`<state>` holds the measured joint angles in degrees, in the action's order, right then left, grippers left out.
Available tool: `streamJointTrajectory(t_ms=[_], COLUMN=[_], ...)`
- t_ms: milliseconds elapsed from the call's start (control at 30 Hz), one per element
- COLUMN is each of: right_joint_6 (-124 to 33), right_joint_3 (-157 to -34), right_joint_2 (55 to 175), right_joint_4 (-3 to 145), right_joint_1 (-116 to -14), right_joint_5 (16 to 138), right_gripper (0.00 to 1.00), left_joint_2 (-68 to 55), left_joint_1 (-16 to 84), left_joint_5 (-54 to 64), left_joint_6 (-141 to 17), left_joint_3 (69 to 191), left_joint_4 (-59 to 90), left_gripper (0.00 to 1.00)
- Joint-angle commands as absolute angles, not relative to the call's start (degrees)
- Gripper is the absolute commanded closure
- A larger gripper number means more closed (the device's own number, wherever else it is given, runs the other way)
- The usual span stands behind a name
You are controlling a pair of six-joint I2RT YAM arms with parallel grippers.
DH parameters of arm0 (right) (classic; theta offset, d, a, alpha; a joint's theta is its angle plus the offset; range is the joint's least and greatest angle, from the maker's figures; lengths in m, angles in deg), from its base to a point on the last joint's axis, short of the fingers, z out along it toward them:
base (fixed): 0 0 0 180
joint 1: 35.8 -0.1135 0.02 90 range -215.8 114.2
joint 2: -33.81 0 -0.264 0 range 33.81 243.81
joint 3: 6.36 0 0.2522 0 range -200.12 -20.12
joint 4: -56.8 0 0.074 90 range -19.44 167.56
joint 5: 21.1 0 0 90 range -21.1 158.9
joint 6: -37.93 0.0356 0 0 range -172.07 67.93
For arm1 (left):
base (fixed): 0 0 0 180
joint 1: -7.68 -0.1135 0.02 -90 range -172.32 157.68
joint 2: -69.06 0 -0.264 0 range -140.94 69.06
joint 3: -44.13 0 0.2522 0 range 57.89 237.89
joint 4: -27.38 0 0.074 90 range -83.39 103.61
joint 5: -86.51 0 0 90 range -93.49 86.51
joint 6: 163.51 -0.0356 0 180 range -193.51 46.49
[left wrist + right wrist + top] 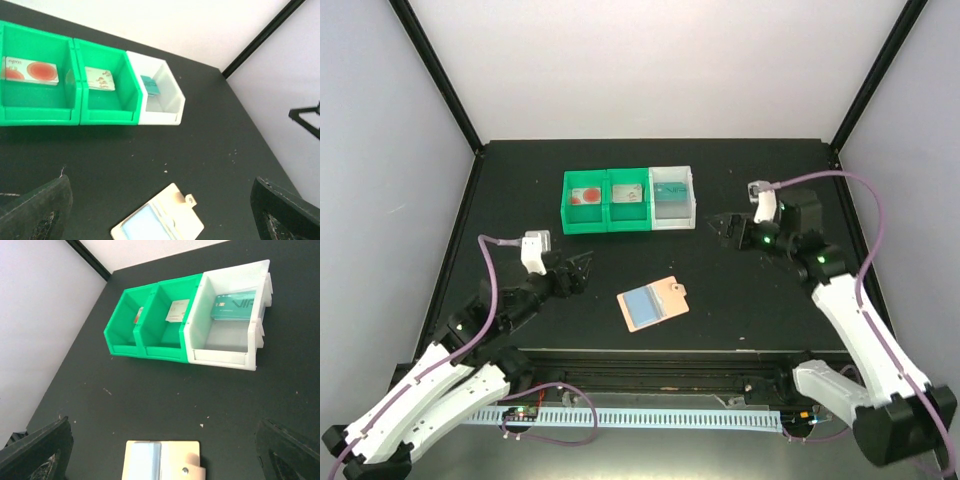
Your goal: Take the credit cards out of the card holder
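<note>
Card holder [653, 303] lying open on worktop [750, 305], light, pliable, likely best pinched at an edge. Credit cards [586, 194] sitting in bins [585, 225], stiff, slick. Left gripper [582, 269] and right gripper [725, 229] fingers standing apart, empty.

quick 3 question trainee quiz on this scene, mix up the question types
1. True or false: the card holder lies open on the table, clear of the left end effector and right end effector.
2. The teal card is: A) in the card holder B) in the white bin C) on the table.
3. How many cards lie in the green bins?
Key: 1 true; 2 B; 3 two.
</note>
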<state>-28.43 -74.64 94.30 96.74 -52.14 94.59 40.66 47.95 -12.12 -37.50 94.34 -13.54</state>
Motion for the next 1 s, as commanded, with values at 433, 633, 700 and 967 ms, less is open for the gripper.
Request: streamJointTrajectory(t_ms=[433,633,700,967], right_joint_6=[-25.3,-23.7,-23.2,-22.6], right_joint_3=[-59.6,-57.5,-56.9,-55.8], right_joint_2=[64.1,61.3,61.3,62.0], right_joint_4=[101.6,101.0,100.8,99.8], right_joint_1=[-51.9,-51.9,-52.0,-52.0], right_joint_5=[94.0,94.8,95.2,96.1], right_gripper=[0.00,0.00,0.00,0.00], left_joint_2=[46.5,49.3,50.1,51.8], left_joint_1=[48.2,48.2,48.3,48.2], left_joint_5=[-5.5,-5.4,-5.4,-5.7], left_joint_6=[-37.0,-36.4,-36.5,-36.8], left_joint_3=[94.9,90.7,89.8,87.6], left_joint_4=[-10.2,-7.0,-6.2,-5.0], left_gripper=[0.01,0.01,0.01,0.01])
